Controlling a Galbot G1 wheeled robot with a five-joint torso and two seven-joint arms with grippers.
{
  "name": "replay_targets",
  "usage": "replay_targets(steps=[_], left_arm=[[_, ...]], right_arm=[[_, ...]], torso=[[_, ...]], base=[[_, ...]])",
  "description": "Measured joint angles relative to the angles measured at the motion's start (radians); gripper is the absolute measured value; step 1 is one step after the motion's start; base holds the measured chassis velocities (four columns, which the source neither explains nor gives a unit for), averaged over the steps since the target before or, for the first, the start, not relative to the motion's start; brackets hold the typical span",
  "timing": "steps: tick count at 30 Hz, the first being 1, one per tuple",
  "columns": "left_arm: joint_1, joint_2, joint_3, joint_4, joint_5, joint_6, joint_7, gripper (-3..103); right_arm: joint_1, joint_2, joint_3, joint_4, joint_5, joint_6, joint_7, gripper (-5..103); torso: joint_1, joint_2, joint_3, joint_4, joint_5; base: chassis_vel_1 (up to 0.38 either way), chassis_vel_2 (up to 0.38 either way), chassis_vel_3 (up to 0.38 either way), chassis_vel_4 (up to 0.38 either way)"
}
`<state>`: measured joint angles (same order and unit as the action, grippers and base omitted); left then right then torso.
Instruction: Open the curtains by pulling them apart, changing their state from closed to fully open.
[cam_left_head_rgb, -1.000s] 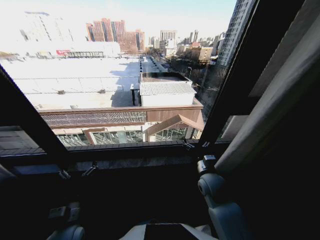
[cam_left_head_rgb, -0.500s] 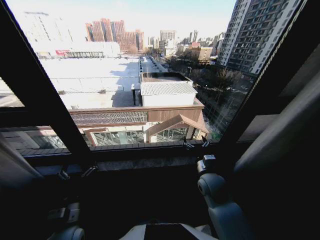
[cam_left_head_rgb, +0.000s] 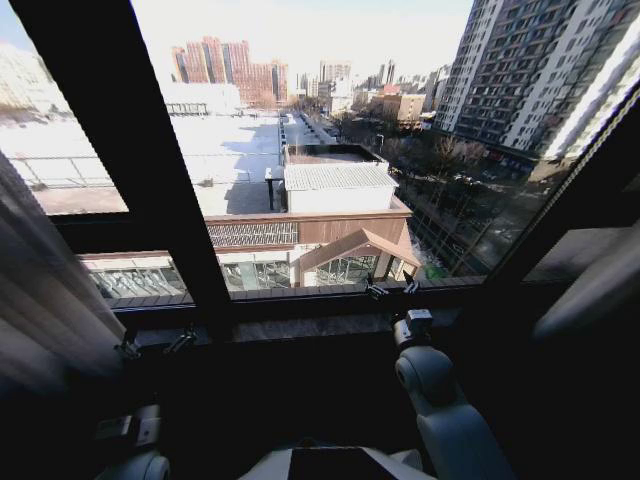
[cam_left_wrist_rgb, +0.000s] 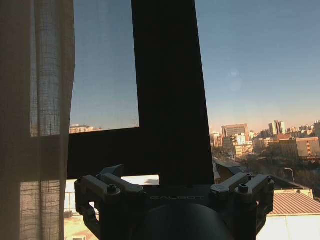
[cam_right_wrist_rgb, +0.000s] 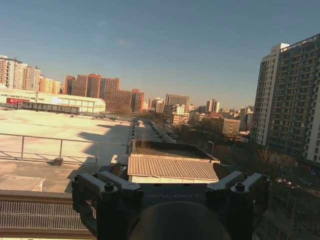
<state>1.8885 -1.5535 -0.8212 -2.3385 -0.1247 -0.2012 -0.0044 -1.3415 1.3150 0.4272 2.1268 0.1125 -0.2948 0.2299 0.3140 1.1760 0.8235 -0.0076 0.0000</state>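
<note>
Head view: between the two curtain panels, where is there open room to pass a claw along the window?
The wide pane is uncovered from the black frame bar across to the right curtain. The sill below is bare apart from my own claw tips. It is tighter on the left, where the left curtain hangs close to that bar.

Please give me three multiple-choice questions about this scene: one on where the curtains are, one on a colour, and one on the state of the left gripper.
1. In the head view, where are the curtains?
A. Gathered at the two sides
B. Drawn across the middle
C. Lying on the floor

2. What colour is the window frame bar?
A. White
B. Red
C. Black

3. How is the left gripper?
A. Shut on fabric
B. Open, holding nothing
C. Shut on the bar

Key: 1 A, the city shows between the panels; 2 C, the bar is dark against the sky; 3 B, its fingers stand apart.
</note>
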Motion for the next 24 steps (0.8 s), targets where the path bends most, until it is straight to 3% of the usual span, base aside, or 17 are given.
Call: replay_targets(steps=[11,17,24], left_arm=[[-0.003,0.001,0.001,0.001,0.0,0.007,0.0,100],[0.008,0.009,-0.001,-0.03,-0.018,0.095,0.0,100],[-0.011,0.017,-0.004,-0.031,-0.017,0.117,-0.002,100]], right_arm=[[0.0,0.001,0.002,-0.001,0.0,0.0,0.0,100],[-0.002,0.0,0.001,0.002,0.004,0.01,0.0,100],[-0.003,-0.001,-0.003,0.002,0.017,0.03,-0.029,100]], torso=[[0.0,0.0,0.0,0.0,0.0002],[0.0,0.0,0.0,0.0,-0.0001],[0.0,0.0,0.0,0.0001,-0.0001]], base=[[0.344,0.347,-0.348,-0.36],[0.362,0.348,-0.354,-0.354],[0.338,0.312,-0.336,-0.321]])
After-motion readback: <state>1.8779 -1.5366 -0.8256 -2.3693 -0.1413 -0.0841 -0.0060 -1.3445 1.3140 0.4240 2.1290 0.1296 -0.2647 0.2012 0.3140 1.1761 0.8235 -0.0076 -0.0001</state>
